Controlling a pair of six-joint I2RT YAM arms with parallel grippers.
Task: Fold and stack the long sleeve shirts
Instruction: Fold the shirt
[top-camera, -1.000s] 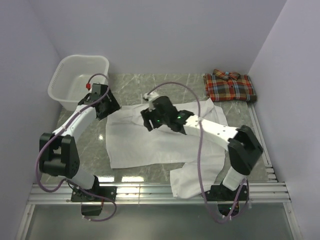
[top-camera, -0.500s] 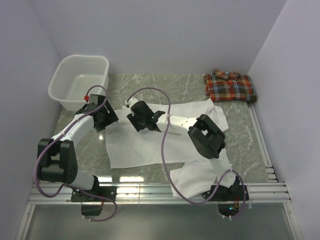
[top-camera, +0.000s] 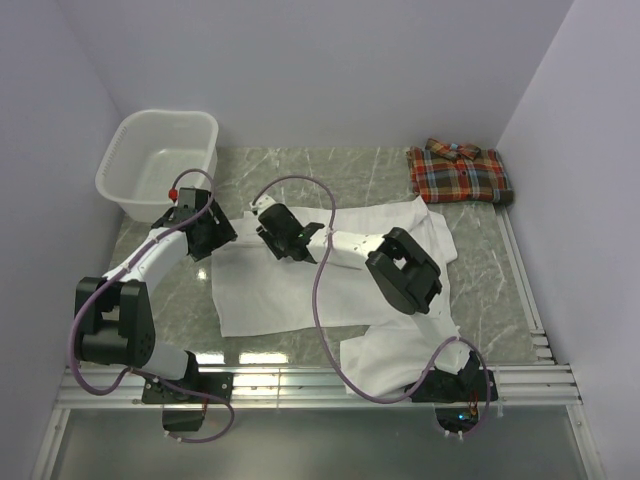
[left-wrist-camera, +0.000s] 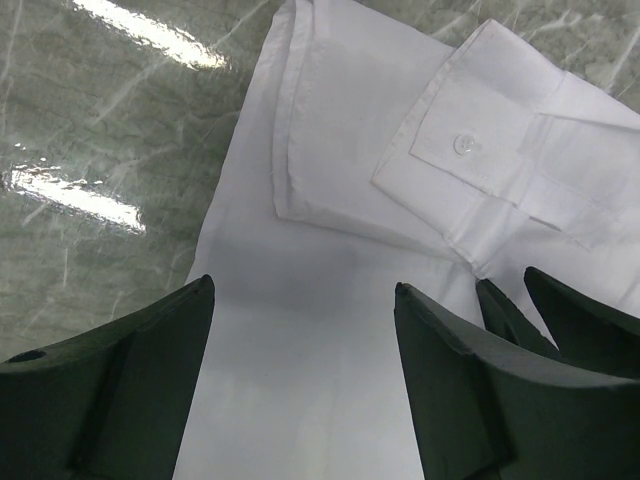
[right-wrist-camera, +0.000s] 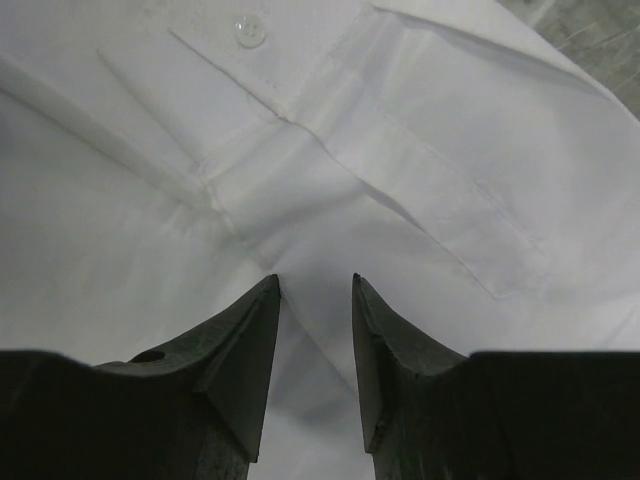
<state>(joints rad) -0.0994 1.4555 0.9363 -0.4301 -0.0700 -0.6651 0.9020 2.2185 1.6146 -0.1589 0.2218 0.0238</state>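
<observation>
Green marble bench (top-camera: 350, 165) carries the white shirt (top-camera: 300, 290) spread flat at its middle, with the plaid shirt (top-camera: 458, 175) folded at the far right corner. The right claw (right-wrist-camera: 315, 285) is nearest the buttoned cuff (left-wrist-camera: 480, 160), pressed on the sleeve just short of it, its jaws narrowed around a ridge of cloth. Whether they grip I cannot tell. The left claw (left-wrist-camera: 300, 290), jaws wide apart, hovers beside it over the shirt's left edge.

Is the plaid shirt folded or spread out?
Folded. The plaid shirt lies at the far right as a compact rectangle with its collar on top, unlike the white shirt, which lies mostly spread out.
</observation>
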